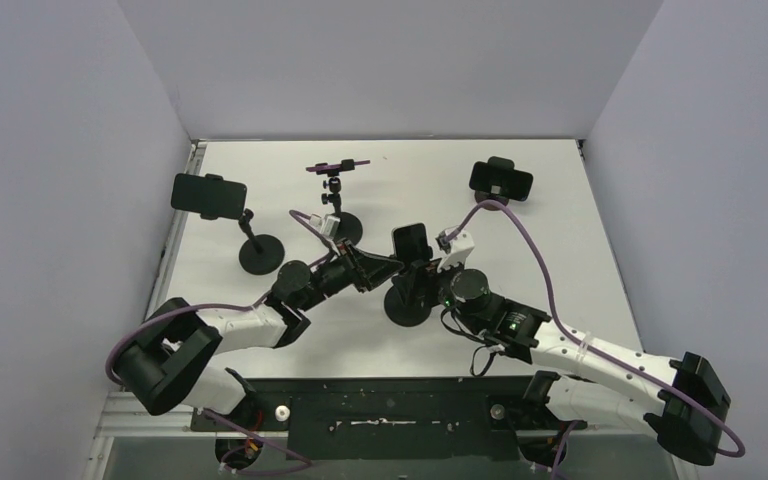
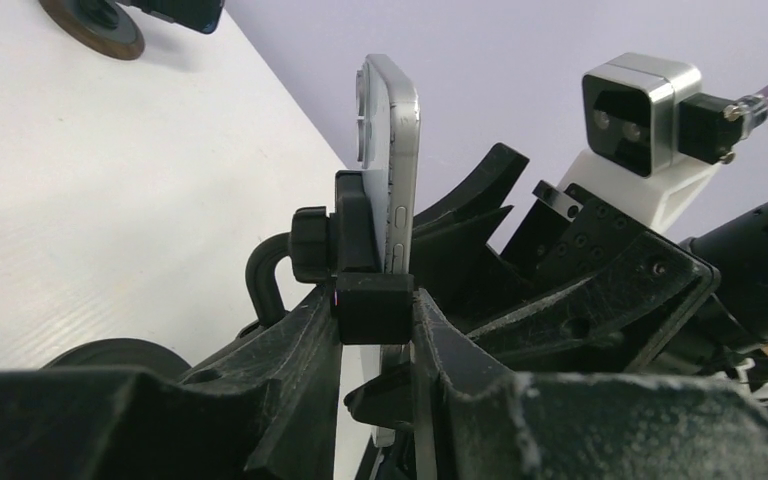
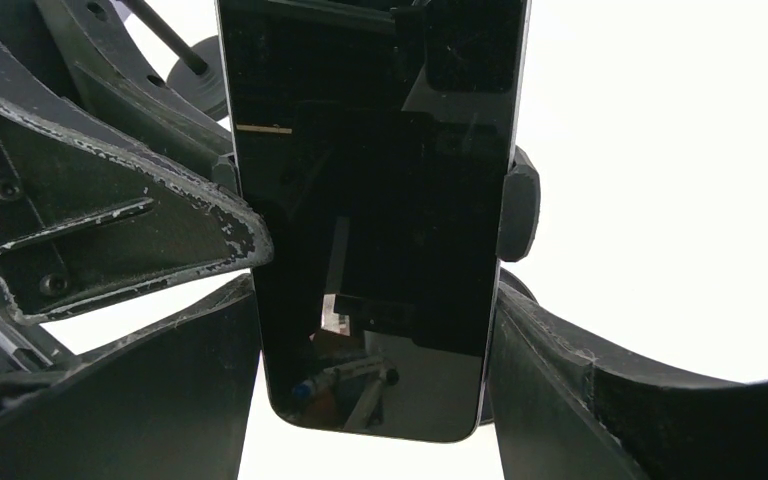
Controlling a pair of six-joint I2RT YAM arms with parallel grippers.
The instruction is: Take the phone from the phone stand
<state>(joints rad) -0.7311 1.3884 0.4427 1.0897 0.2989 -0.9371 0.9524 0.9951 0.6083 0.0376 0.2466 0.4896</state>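
Mid-table, the phone point(image 3: 370, 180), seemingly pinched by the right gripper point(image 3: 375, 400), could be snagged by the phone stand point(image 2: 355, 230) clamped in the left gripper point(image 2: 373, 305).

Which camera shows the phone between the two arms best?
The right wrist view: the phone faces it, its dark screen large and close. The left wrist view shows only its thin edge, held in the phone stand. From the top view it is small and partly hidden.

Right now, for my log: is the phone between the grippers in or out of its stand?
In: the clamp grips both edges of the phone.
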